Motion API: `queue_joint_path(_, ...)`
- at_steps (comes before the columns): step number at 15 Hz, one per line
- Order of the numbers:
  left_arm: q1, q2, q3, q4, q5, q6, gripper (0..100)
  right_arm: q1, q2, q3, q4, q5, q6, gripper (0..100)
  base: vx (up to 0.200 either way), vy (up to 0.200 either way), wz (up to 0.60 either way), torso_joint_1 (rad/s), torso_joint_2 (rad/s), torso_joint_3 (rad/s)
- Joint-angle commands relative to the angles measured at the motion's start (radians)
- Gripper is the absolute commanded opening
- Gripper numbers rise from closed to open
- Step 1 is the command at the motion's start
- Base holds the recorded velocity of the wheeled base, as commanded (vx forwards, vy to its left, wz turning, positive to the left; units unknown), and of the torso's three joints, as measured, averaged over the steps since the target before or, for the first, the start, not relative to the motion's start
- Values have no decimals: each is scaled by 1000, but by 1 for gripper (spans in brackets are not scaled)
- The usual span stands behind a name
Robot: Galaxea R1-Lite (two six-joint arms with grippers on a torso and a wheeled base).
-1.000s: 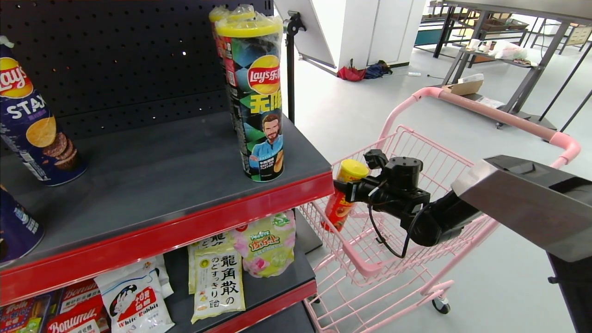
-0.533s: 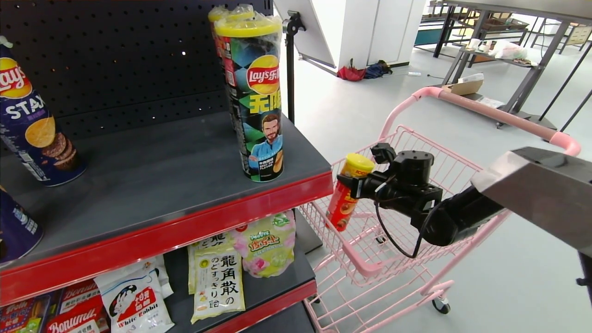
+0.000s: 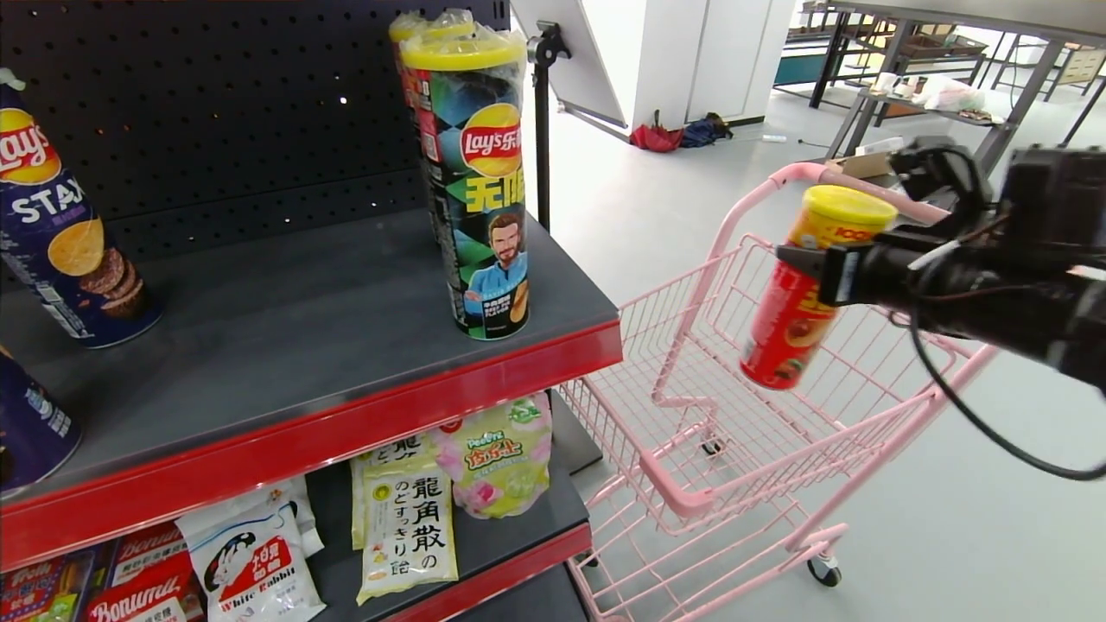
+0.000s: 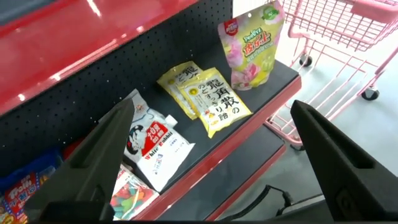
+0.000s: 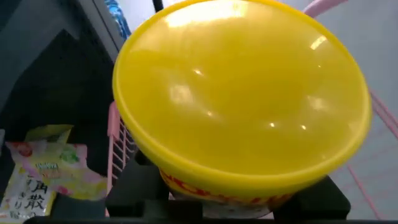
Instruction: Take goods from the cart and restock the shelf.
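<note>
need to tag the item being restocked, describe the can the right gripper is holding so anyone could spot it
Look right of the grey shelf, above the basket of the pink cart. There the right gripper clamps a red can near its top, tilted, clear of the wire. Unlike the green-patterned can and dark blue can standing on the shelf, it is red-bodied and held in the air.

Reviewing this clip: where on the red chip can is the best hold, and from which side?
Grip the red chip can on its upper wall, just under the yellow lid, from the side, as the right pincer does now. It is a slim round tube, slightly tilted above the cart; the lid's wider rim likely stops it slipping down.
</note>
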Motion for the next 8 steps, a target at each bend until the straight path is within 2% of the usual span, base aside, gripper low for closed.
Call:
queue_joint_path(1, 9, 39, -38, 0, 30, 1, 100, -60, -491, 141, 382, -84, -47, 0, 0, 0, 0, 0, 0, 0)
queue_joint_path(3, 4, 33, -39, 0, 13, -4, 100, -80, -748, 304, 474, -94, -87, 0, 0, 0, 0, 0, 0, 0)
queue_joint_path(5, 4, 1, -6, -1, -7, -5, 100, -174, -862, 389, 540, -130, -154, 0, 0, 0, 0, 0, 0, 0)
queue_joint_path(8, 4, 1, -1, -3, -13, -5, 100, -235, -885, 408, 540, -123, -151, 0, 0, 0, 0, 0, 0, 0)
